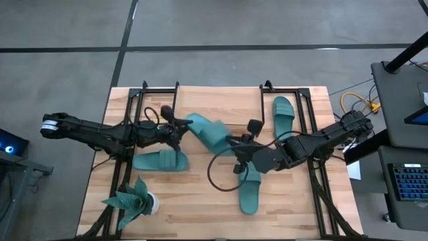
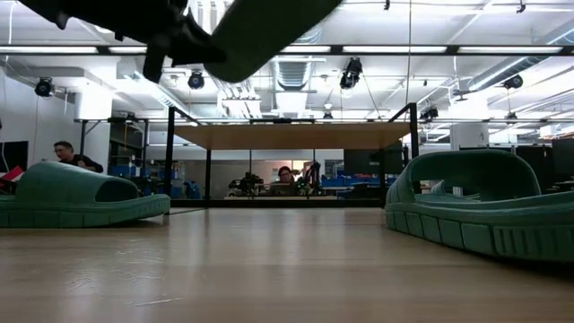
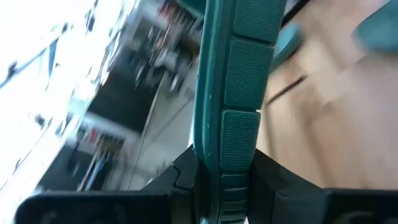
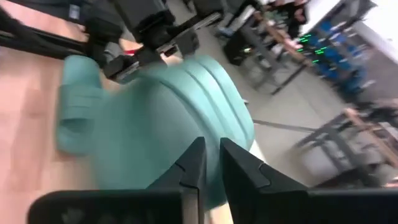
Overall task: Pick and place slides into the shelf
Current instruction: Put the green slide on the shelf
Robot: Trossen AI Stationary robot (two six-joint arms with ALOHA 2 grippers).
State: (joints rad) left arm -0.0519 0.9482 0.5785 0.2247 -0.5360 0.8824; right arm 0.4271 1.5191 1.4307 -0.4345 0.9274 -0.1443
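We count four slides. Nearest us, at 6 o'clock, one slide [image 1: 250, 193] lies flat on the table [image 1: 200, 214]; another [image 1: 160, 160] rests at 8 o'clock beside the single potted plant [image 1: 134, 201]. At centre, the third slide [image 1: 208, 132] is lifted off the table: the left gripper [image 1: 179, 128] is clamped on its sole edge, and the right gripper [image 1: 234, 144] is pinched together on its other end. Farthest, at 1 o'clock, the fourth slide [image 1: 283, 115] lies near the one shelf [image 2: 291, 136].
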